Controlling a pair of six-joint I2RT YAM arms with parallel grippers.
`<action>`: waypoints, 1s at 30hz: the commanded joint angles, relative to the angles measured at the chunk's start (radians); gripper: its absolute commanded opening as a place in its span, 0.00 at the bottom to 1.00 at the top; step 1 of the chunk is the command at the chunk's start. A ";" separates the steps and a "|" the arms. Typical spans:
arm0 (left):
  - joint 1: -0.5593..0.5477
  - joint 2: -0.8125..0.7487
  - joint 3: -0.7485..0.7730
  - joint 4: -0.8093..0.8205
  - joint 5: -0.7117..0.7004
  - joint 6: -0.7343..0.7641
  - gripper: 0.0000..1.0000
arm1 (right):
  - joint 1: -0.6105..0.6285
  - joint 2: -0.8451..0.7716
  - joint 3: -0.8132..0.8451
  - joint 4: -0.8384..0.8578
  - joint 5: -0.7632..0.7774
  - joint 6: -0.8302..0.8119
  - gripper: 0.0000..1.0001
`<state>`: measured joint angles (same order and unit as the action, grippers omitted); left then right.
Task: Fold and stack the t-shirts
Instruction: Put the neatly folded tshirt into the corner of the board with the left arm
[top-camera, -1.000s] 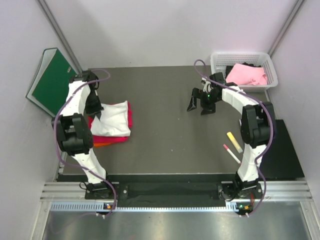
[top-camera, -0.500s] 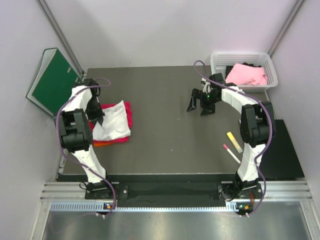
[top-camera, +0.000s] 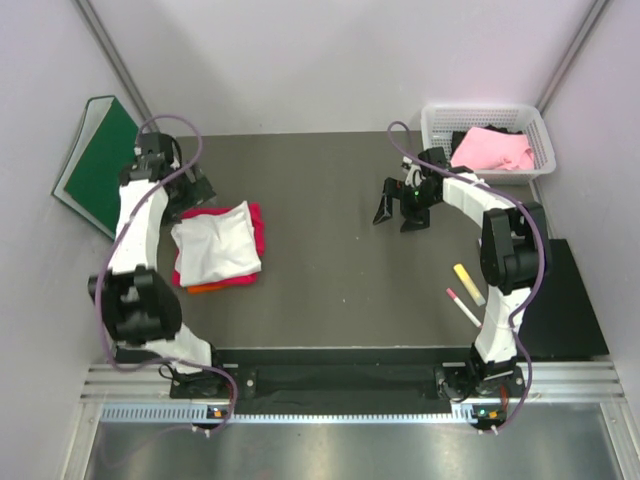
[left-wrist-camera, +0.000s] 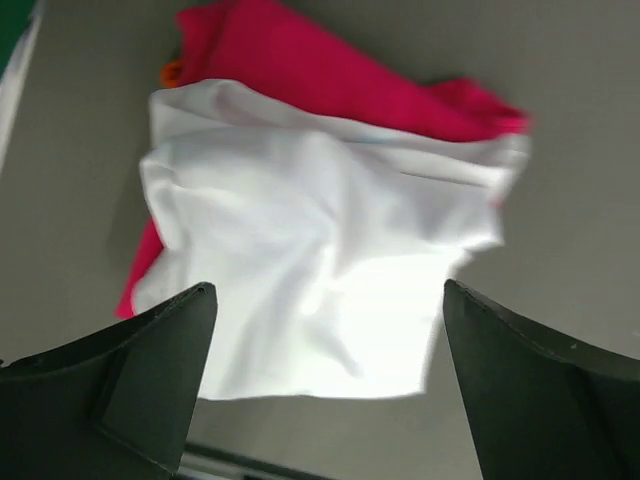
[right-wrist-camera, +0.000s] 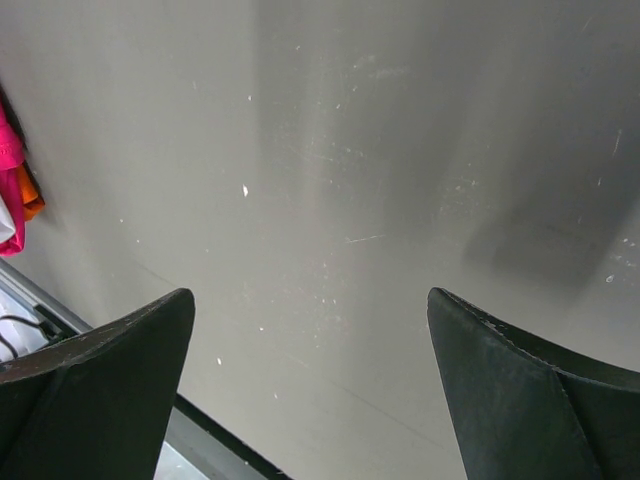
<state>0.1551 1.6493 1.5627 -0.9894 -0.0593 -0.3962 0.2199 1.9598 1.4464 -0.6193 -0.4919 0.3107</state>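
Status: three shirts lie in one pile at the left of the table (top-camera: 330, 270); at least two are not yet handled.

Pile: the white shirt (top-camera: 215, 250) lies on top, rumpled and askew. The red shirt (top-camera: 257, 225) shows from under it along the pile's far and right edges, and a sliver of the orange shirt (top-camera: 203, 288) shows at the pile's near edge.

Left jaws: just beyond the pile's far-left corner, spread wide, holding nothing. The wrist view looks down on the white cloth between both fingers.

Right jaws: well apart from the pile, across the table to its right, spread wide and empty over bare table.

Pink shirt (top-camera: 490, 150): farthest from the pile, bunched in the white basket (top-camera: 430, 125) at the far right corner. Judged to be one of the remaining items.

Risks noted:
- The pile's top is uneven, so a fourth shirt laid on it may slide or sit crooked.
- A pinch on a single layer of the bunched pink cloth could let it drag over the rim and shift or tip the basket.
- A yellow marker (top-camera: 468, 283) and a pink pen (top-camera: 462, 305) lie to the right of the pile, beside the right arm (top-camera: 505, 250); cloth spread there could catch them.
- A green binder (top-camera: 100, 160) leans just left of the pile, within the left arm's (top-camera: 135, 215) swing
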 joint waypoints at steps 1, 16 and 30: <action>-0.008 -0.190 -0.127 0.219 0.278 -0.066 0.86 | -0.002 -0.002 0.002 0.029 -0.013 0.004 1.00; 0.006 -0.186 -0.808 1.069 0.928 -0.623 0.00 | -0.001 -0.004 -0.012 0.032 -0.019 0.002 1.00; 0.080 0.240 -0.963 1.963 1.108 -1.046 0.00 | -0.002 0.005 -0.011 0.029 -0.019 -0.002 1.00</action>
<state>0.2310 1.7901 0.5968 0.6228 0.9661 -1.2755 0.2203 1.9724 1.4265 -0.6106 -0.4984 0.3107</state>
